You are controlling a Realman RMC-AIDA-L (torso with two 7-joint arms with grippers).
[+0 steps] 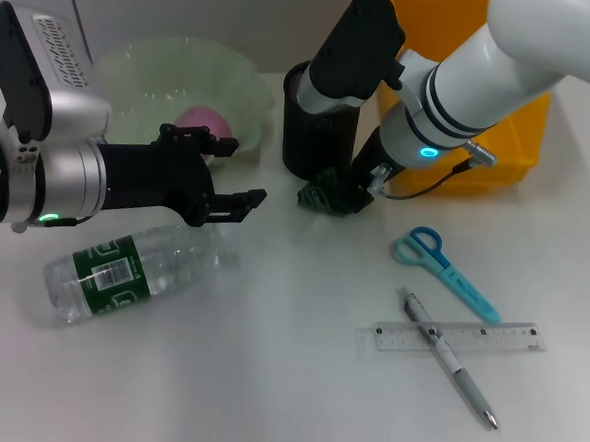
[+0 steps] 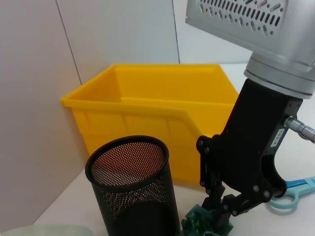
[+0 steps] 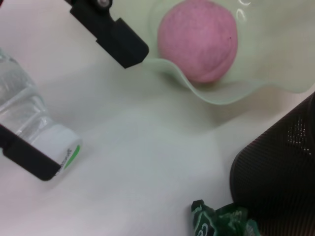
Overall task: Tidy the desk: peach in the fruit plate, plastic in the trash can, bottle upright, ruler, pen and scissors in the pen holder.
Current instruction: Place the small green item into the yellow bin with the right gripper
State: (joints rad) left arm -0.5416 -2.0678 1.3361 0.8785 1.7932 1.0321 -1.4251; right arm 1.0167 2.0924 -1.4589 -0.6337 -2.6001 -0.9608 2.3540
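Note:
A pink peach [image 1: 203,122] lies in the pale green fruit plate [image 1: 134,71]. The clear bottle [image 1: 130,271] lies on its side, cap [image 3: 65,148] toward the middle of the desk. My left gripper [image 1: 223,173] hovers open near its neck. My right gripper [image 1: 362,190] is down beside the black mesh pen holder [image 1: 313,132], shut on the crumpled green plastic [image 2: 205,223] on the desk. Blue scissors [image 1: 439,260], a pen [image 1: 453,361] and a clear ruler [image 1: 453,337] lie at the front right; the pen crosses the ruler.
A yellow bin [image 1: 463,101] stands behind the pen holder at the back right, partly covered by my right arm. The fruit plate sits just behind my left gripper. A wall runs close behind the bin.

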